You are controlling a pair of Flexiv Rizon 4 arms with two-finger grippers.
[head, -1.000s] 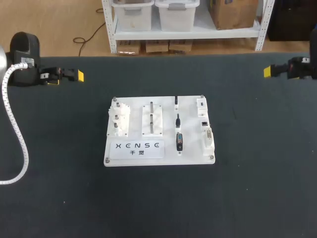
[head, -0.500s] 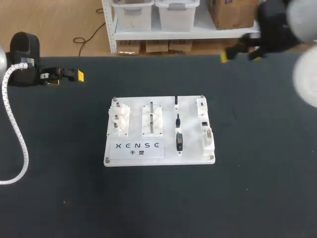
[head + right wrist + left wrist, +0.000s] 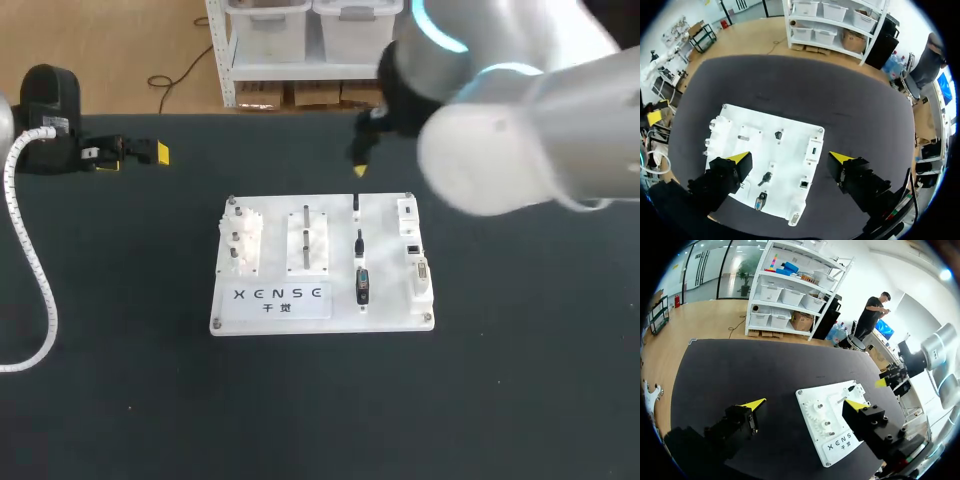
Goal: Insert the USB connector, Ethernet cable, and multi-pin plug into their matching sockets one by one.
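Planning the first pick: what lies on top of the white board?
On the white rectangular plastic board: three dark plugs in a column, white sockets along its right edge, white fixtures at left. Socket insides are too small to tell.

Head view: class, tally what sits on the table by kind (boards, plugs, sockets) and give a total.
White board: 1
Plugs: 3 (USB connector, Ethernet cable, multi-pin plug)
Matching sockets: 3
Total: 7

Black desk [image 3: 120, 400]. White peg block [image 3: 241, 243] and white slotted block [image 3: 308, 240] sit side by side, apart; printed label [image 3: 279, 294] just in front of both.
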